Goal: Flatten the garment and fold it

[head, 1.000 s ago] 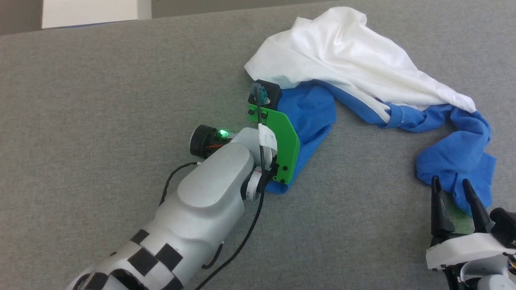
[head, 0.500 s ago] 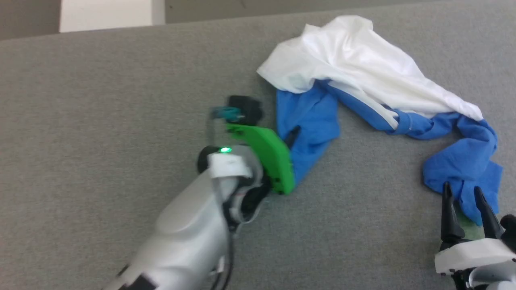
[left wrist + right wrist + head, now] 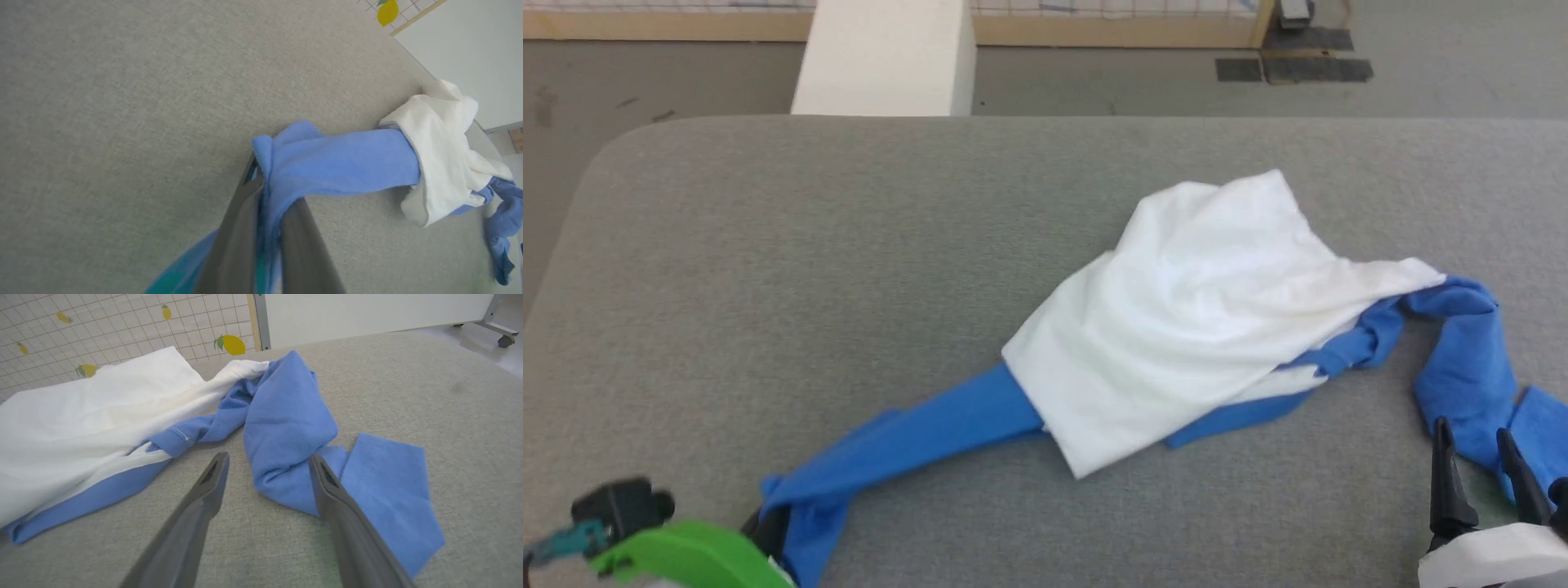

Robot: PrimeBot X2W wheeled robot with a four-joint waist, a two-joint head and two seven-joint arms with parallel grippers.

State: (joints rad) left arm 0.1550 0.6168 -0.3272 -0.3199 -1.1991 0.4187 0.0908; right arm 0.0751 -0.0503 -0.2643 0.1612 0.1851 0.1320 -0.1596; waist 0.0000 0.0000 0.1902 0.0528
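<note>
The garment (image 3: 1192,310) lies bunched on the grey table, its white body in the middle. One blue sleeve (image 3: 915,433) is pulled out straight toward the lower left. My left gripper (image 3: 768,531) is shut on that sleeve's end, and its wrist view shows the blue cloth (image 3: 339,163) pinched between the grey fingers (image 3: 241,228). The other blue sleeve (image 3: 286,416) lies crumpled at the right. My right gripper (image 3: 1472,433) stands open just in front of it, low over the table, and a fold of the sleeve reaches between the fingertips (image 3: 222,457).
The grey padded table (image 3: 768,245) has a rounded far-left corner and a far edge with floor beyond. A white post (image 3: 882,57) stands behind it. A lemon-patterned tiled panel (image 3: 81,326) and a white board (image 3: 367,310) stand past the table.
My left gripper has shut on the blue sleeve and drawn it out toward the lower left, dragging the white body along. The head camera has tilted up. The right gripper stays open.
</note>
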